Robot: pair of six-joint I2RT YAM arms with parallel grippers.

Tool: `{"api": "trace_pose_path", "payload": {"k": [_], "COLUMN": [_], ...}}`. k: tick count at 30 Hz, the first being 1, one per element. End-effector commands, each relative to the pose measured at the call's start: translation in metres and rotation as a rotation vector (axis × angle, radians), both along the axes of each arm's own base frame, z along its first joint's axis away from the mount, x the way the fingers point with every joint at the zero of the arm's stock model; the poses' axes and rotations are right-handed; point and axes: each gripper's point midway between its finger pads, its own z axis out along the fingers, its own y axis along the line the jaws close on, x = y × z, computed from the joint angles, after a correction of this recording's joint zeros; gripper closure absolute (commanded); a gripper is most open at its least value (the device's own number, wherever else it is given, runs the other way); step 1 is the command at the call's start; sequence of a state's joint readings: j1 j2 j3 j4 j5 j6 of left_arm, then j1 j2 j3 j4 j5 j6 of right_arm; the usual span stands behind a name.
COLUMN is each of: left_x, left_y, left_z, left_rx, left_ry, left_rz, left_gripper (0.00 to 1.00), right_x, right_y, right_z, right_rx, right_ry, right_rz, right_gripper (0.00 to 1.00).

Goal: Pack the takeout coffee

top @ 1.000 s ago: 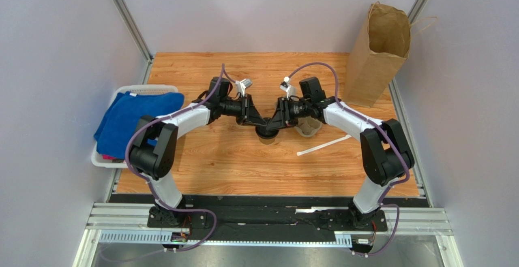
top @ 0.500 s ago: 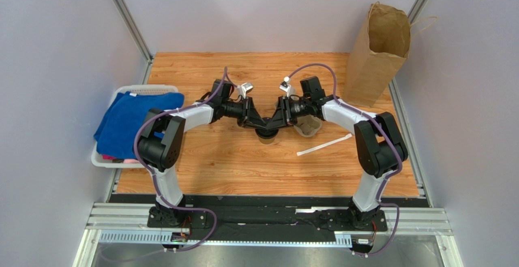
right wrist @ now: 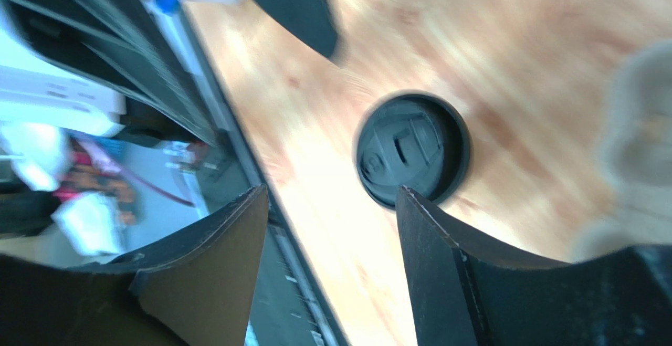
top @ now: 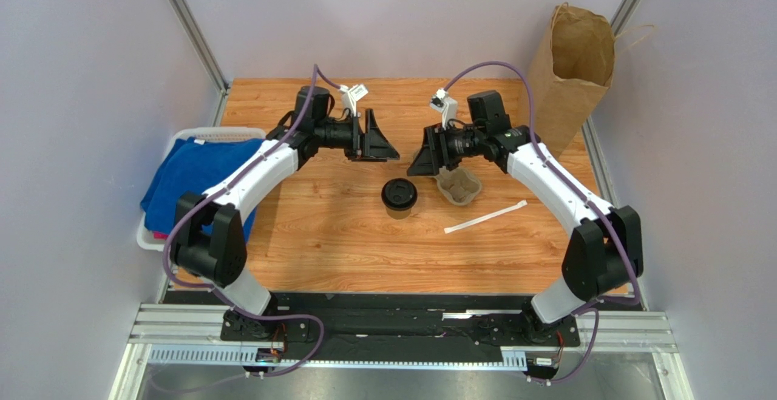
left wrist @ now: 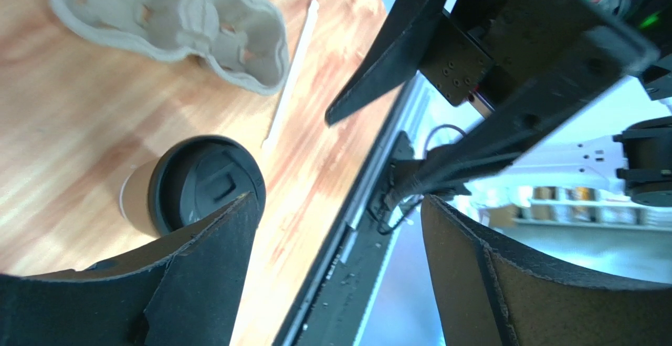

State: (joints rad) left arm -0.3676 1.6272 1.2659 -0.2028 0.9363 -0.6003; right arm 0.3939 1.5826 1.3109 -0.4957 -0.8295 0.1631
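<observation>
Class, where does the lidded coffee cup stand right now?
In the top view, the coffee cup stands upright near the middle of the table, just left of the pulp tray.

Wood-grain tabletop (top: 337,236); pale grey enclosure walls (top: 91,100) on three sides; aluminium corner posts (top: 187,22); black base rail (top: 401,304) along near edge

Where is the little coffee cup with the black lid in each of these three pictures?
Top external: the coffee cup stands mid-table, just left of the pulp tray.
Left wrist: lower left, with the tray above it.
Right wrist: right of centre, lid facing the camera.
Shared landmark: the pulp tray, blurred at the right wrist picture's right edge.
</observation>
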Motion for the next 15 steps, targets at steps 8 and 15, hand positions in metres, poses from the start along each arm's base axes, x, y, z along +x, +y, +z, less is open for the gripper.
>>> {"api": "trace_pose_path", "payload": {"k": [8, 15], "left_x": [0.015, 0.021], "left_y": [0.083, 0.107], "left_z": [0.003, -0.002], "left_rx": [0.140, 0.147], "left_ry": [-0.079, -0.059], "left_rz": [0.234, 0.300], "left_gripper": [0.15, 0.15], "right_x": [-0.042, -0.050], "right_y": [-0.042, -0.013], "right_z": [-0.074, -0.105], "right_rx": [-0.380, -0.410], "right_ry": [-0.206, -0.248], "right_rz": [0.069, 0.104], "right_gripper": [0.34, 0.34]}}
